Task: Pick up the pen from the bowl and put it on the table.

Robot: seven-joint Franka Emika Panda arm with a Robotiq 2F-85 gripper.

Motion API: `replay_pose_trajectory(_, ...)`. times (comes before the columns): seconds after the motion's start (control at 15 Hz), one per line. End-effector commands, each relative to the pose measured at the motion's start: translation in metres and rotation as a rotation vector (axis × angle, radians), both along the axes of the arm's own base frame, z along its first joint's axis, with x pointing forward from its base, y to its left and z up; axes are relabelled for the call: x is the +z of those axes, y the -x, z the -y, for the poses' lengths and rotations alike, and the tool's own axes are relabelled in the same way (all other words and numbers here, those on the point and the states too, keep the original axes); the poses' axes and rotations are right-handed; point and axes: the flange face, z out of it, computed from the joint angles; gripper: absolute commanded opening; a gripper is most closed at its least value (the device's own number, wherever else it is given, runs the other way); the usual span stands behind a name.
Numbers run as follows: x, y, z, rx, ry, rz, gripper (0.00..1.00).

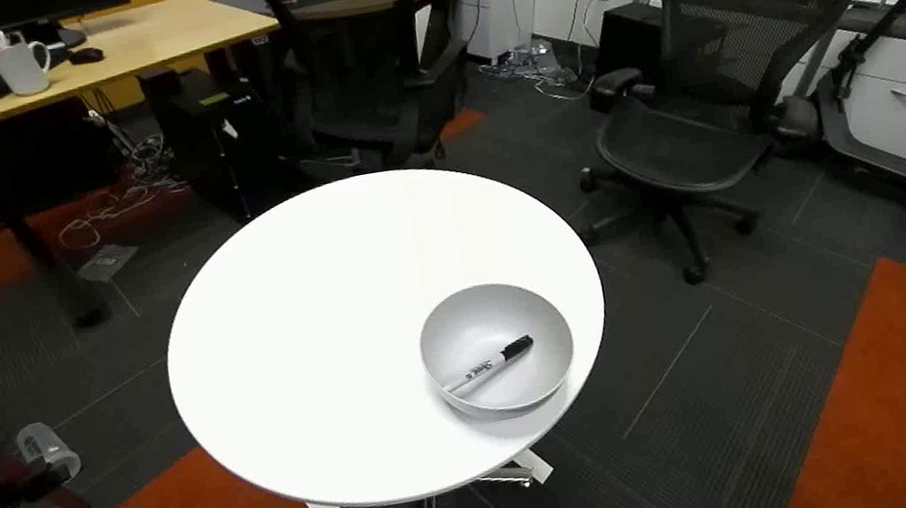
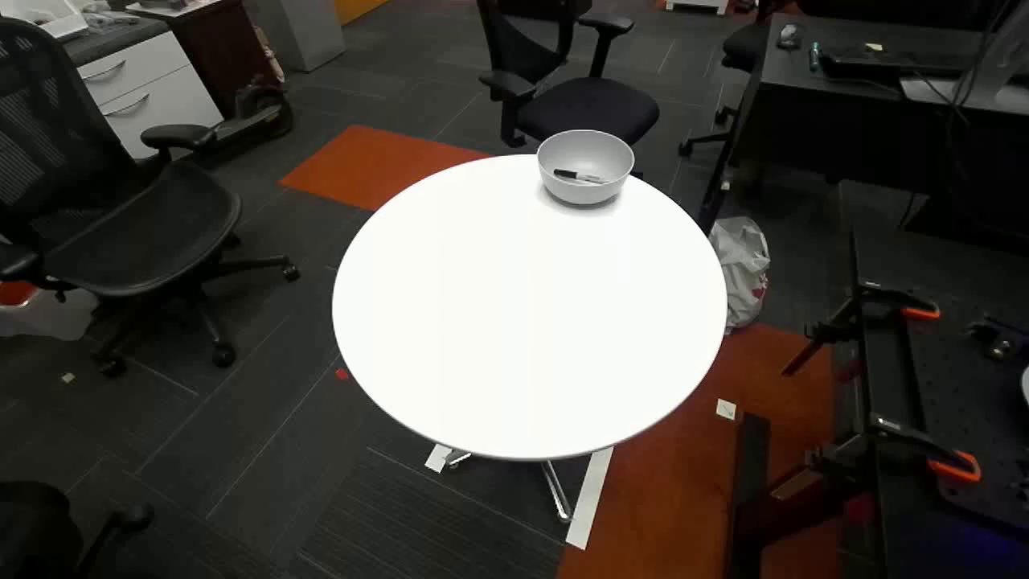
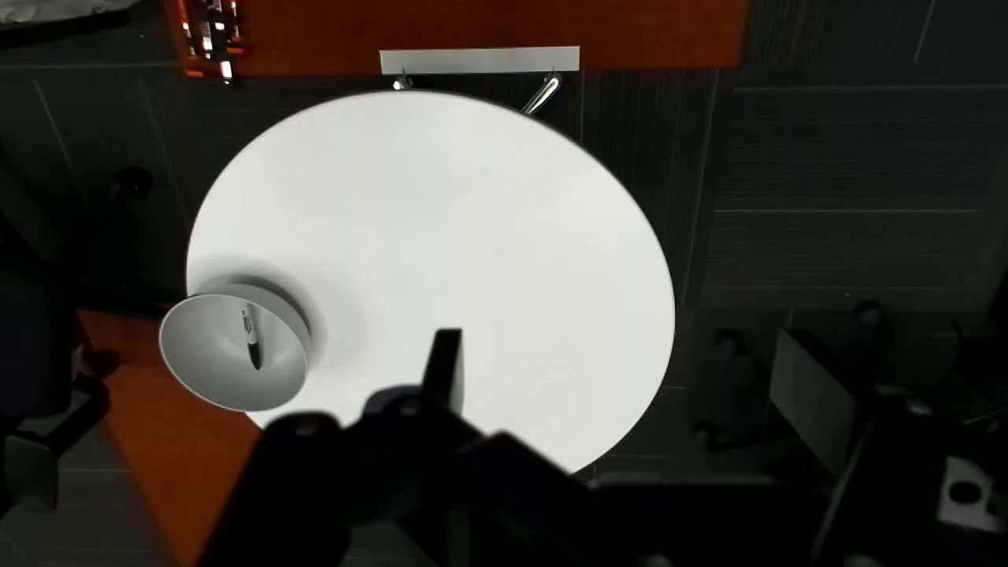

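With my gripper [image 3: 617, 346] spread, bumping the bowl [image 3: 209, 350] at wrist-view 9 o'clock could knock the pen [image 3: 252, 339] off the table [image 3: 441, 228].

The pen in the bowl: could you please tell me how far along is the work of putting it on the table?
Done: no part of the transfer, since the pen lies inside the bowl in all three views. In hand: nothing visible; in the wrist view the end effector is open and away from the pen. Remaining: gripping the pen, lifting it out and laying it on the table.
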Motion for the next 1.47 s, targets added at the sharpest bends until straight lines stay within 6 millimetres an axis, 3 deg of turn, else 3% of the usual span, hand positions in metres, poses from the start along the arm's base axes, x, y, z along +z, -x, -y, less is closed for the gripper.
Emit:
replay_pose_trajectory(0.0, 0.0, 0.0, 0.0, 0.0, 0.0, -0.001, 1.0)
replay_pose_trajectory(0.4, 0.0, 0.0, 0.0, 0.0, 0.0, -0.001, 1.0)
replay_pose_trajectory(0.53, 0.001, -0.01, 0.012, -0.024, 0.047, 0.006, 1.0)
replay_pose_trajectory(0.73, 0.005, -0.029, 0.047, -0.036, 0.072, 0.061, 1.0)
replay_pose_trajectory(1.0, 0.001, -0.071, 0.118, -0.09, 0.061, 0.106, 1.0)
replay_pose_trajectory(1.2, -0.023, -0.106, 0.163, -0.086, 0.055, 0.09, 1.0)
replay_pose_trajectory(1.4, -0.054, -0.138, 0.195, -0.092, 0.072, 0.084, 1.0)
